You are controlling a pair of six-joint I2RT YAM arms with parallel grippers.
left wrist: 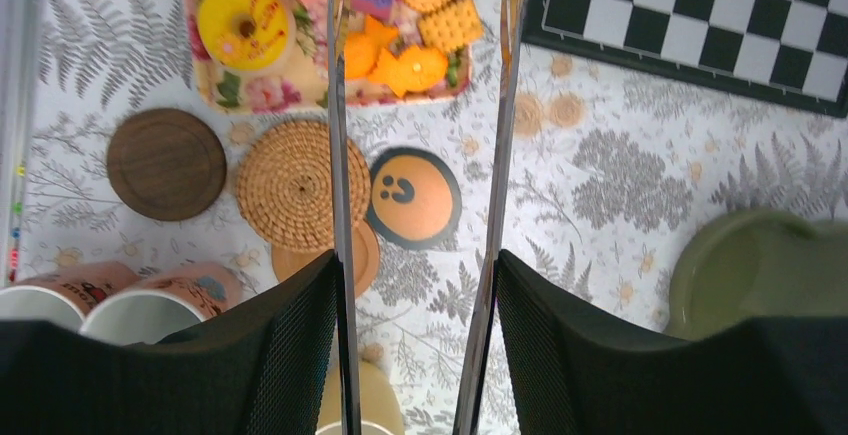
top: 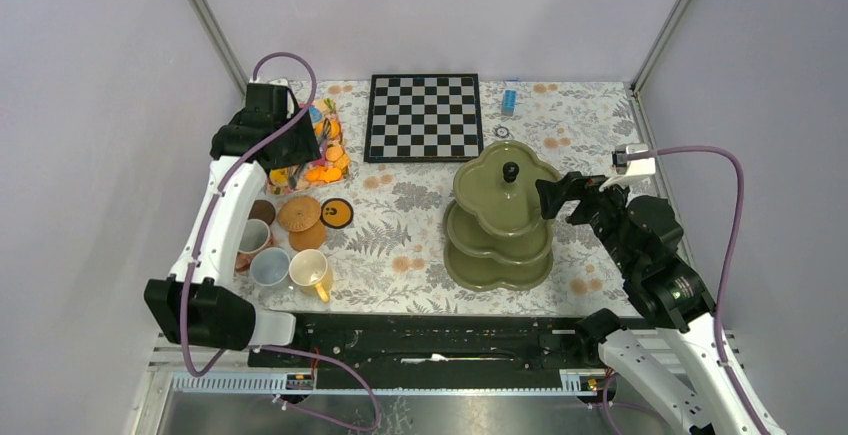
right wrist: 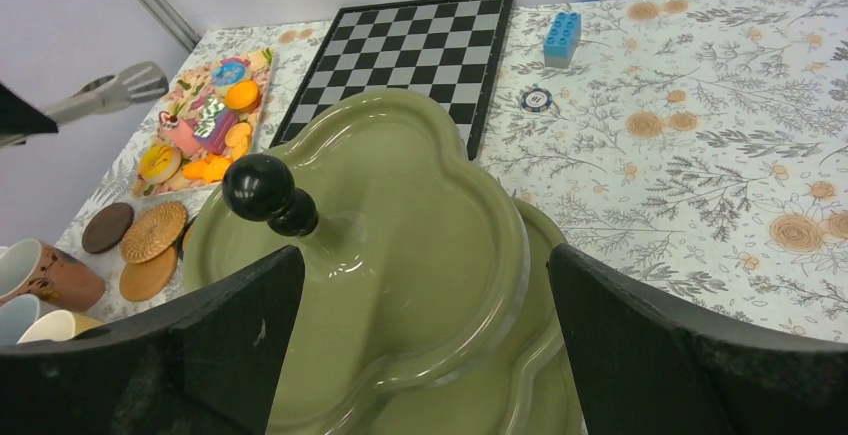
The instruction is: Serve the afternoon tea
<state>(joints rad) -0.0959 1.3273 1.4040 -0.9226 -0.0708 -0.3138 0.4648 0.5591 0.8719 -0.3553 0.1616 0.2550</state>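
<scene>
With your left gripper [left wrist: 416,285] clamped on the tongs [left wrist: 340,155] and your right gripper [right wrist: 422,265] showing fingers apart, you needed the tong tips squarely straddling one biscuit [left wrist: 415,67].

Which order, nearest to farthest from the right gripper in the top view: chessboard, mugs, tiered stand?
1. olive-green stand: just left of the right gripper, on the table's right half.
2. chessboard: far centre.
3. mugs: near-left corner, by the left arm.

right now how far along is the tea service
Done: nothing yet; the stand sits empty. In hand: left gripper holds tongs aimed at the sweets on the tray; right gripper hangs open by the knob. Left: fill the tiers, set mugs on coasters.
</scene>
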